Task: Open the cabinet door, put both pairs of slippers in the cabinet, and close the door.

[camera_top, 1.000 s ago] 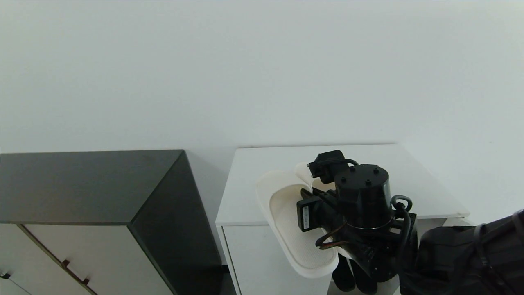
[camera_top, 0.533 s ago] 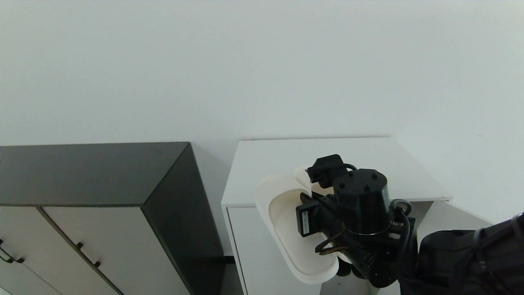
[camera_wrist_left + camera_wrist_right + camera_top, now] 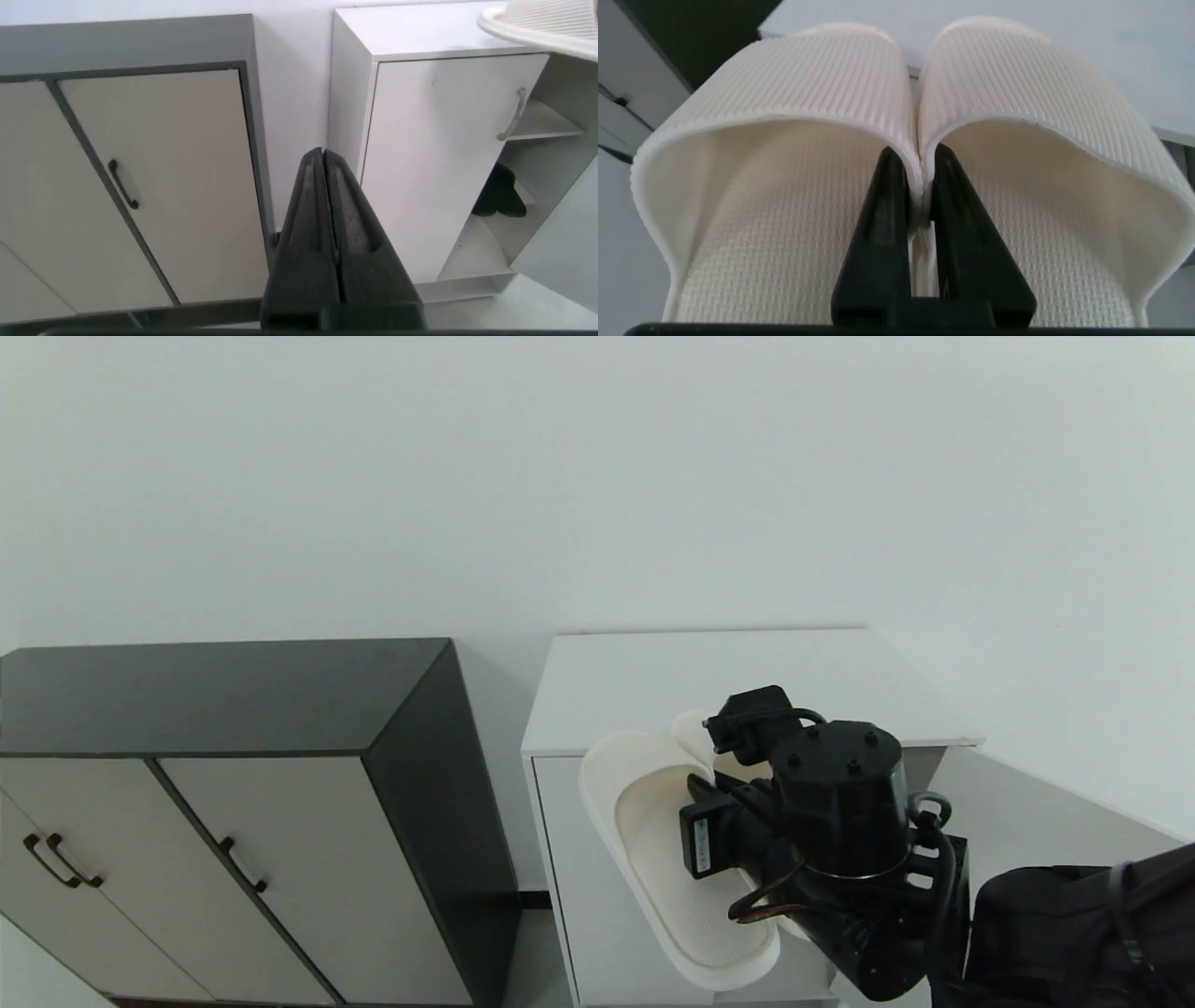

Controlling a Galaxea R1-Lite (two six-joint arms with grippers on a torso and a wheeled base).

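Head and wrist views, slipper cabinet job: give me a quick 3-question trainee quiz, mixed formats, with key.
1. True or false: the left gripper is open.
2. Where at the white box-shaped cabinet do the flat black slippers sit? A on its top; B inside, below the shelf; C on the floor beside it.
3. Fill in: the right gripper is shut on ____.
Key: 1 false; 2 B; 3 the pair of cream ribbed foam slippers.

The right gripper holds a pair of white slippers in front of the white cabinet. To its left stands a black cabinet with pale doors, all closed, against a white wall.
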